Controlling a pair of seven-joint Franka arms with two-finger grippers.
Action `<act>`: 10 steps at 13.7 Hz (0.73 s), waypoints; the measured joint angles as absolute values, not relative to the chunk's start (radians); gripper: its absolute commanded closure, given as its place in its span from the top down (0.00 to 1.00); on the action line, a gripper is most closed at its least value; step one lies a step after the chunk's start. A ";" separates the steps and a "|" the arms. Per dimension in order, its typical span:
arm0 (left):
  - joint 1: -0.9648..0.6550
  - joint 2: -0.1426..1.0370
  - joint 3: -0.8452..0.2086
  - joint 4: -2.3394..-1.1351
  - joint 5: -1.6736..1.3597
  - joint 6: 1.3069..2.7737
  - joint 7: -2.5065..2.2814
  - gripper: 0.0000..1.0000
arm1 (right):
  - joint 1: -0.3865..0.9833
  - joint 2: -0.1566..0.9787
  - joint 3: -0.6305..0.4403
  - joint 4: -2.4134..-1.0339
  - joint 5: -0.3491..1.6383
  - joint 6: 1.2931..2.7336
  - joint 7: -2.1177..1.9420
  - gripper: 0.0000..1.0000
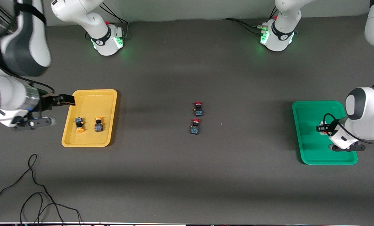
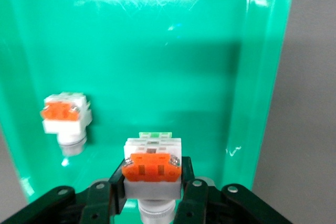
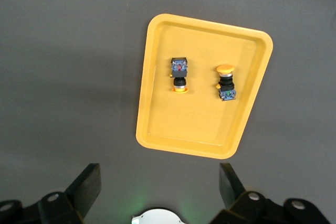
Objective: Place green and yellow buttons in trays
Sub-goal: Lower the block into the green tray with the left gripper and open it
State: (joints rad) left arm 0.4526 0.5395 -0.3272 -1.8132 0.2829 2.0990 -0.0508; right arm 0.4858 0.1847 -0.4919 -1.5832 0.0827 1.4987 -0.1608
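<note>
From the front, the yellow tray at middle left holds two yellow-capped switches, two red-capped switches sit mid-frame, and the green tray lies at right. In the left wrist view, the left gripper pinches one white switch by its sides; a second white switch lies at middle left. They look small, light, hard, maybe slippery. In the right wrist view, the right gripper hangs wide open, empty, near the yellow tray.

I see a dark grey matte bench filling nearly my whole front view, evenly lit from above with soft shadows. A pale wall runs along its top edge. Loose black cables curl over the bench's nearest corner.
</note>
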 measured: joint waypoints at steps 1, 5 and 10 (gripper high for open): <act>0.460 0.555 -0.327 -1.831 0.283 2.144 -0.050 0.00 | 0.382 0.160 -0.392 -1.589 0.068 1.495 -0.160 1.00; 0.477 0.607 -0.327 -1.856 0.316 2.241 -0.046 0.26 | 0.073 0.097 -0.101 -1.604 0.025 1.495 -0.155 1.00; 0.482 0.601 -0.328 -1.856 0.327 2.244 -0.043 0.99 | -0.054 0.012 -0.005 -1.670 0.016 1.544 -0.153 1.00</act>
